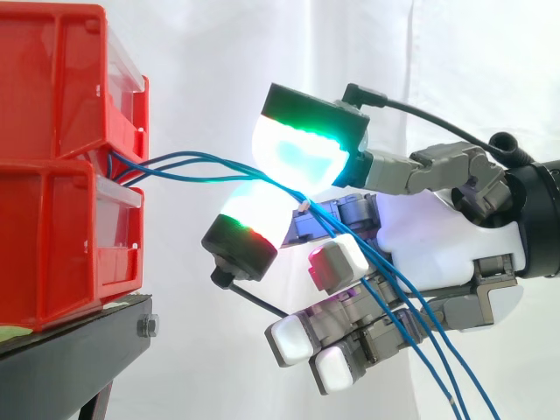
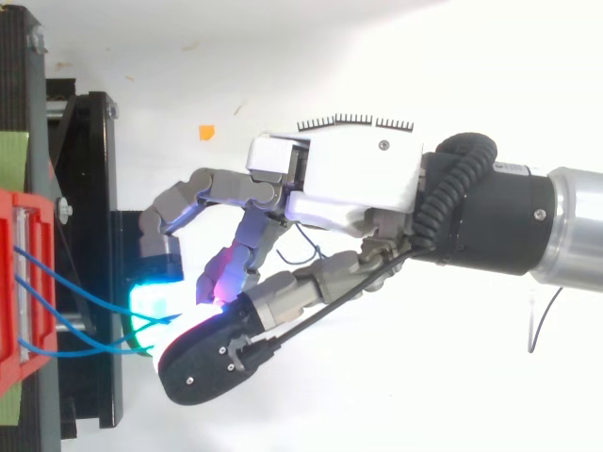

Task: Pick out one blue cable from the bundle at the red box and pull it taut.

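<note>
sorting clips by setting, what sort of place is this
Most likely a robotics lab test rig rather than a home or factory: a plain white curtain as backdrop, stacked red bins on a black stand, and a robot hand pinching blue cables.

1. A robot lab test bench, where I work: a plain white curtain closes off the background.
2. Stacked red bins sit on a bolted black stand.
</note>
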### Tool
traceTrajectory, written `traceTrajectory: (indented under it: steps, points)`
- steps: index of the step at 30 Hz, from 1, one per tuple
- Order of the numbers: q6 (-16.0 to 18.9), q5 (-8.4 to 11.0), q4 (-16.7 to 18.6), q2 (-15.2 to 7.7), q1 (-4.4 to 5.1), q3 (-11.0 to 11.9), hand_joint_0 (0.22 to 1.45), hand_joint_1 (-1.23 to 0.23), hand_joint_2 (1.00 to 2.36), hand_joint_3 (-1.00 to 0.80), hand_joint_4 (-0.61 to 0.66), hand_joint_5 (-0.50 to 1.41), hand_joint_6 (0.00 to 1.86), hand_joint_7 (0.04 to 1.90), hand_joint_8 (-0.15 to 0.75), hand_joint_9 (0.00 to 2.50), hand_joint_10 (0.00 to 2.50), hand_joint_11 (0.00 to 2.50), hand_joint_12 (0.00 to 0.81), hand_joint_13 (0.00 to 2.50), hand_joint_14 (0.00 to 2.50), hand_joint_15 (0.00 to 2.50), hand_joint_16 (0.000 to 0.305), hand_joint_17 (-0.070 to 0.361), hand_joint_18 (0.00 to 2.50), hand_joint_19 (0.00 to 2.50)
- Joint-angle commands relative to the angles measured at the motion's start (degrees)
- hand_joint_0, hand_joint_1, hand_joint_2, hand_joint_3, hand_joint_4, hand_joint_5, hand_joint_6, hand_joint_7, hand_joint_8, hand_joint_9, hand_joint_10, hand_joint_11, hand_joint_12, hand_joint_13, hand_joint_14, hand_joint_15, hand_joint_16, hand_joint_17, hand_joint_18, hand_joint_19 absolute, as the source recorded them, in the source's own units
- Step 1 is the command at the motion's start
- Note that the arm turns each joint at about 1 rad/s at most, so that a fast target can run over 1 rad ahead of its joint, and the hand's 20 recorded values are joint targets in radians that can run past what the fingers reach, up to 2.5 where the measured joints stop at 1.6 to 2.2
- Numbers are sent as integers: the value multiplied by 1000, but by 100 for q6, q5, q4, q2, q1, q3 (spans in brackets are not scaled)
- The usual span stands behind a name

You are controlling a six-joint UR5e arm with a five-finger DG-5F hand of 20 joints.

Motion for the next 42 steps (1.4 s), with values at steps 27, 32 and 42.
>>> traceTrajectory:
  steps: [27, 32, 42]
  points:
    - [-37, 0, 149, 0, 0, -1, 569, -650, 1000, -500, 21, -83, 888, 1073, 288, 1404, 26, 631, 370, 1010, 20, 512, 48, 107, 826, 623]
    - [-37, 0, 149, 0, 0, 7, 568, -636, 1000, -500, 26, -83, 881, 1080, 291, 1408, 24, 641, 370, 1006, 21, 519, 48, 108, 827, 637]
    - [-37, 0, 149, 0, -9, 7, 491, -671, 1000, -500, 60, -87, 811, 991, 302, 1373, 22, 609, 397, 985, 20, 498, 54, 121, 839, 602]
